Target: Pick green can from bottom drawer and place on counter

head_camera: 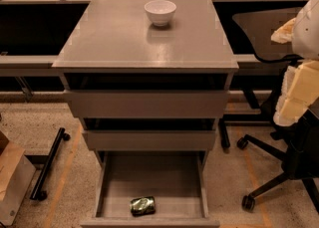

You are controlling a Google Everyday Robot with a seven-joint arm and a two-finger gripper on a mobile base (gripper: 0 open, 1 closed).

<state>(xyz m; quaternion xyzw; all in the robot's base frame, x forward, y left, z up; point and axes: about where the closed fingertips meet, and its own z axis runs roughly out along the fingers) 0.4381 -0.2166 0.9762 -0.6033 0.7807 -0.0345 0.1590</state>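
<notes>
The green can (142,205) lies on its side at the front of the bottom drawer (149,174), close to the front wall. The drawer is wide open, so the can may be reached from above. The two drawers above, (147,103) and (149,140), stick out only a little and do not cover it. The grey table (119,38) on top has lots of bare room, with just a white bowl (160,12) near the back. The gripper (297,90) is at the right edge, high up and well apart from the can. It is open. A black chair (279,172) stands close on that side and could get in the way.
</notes>
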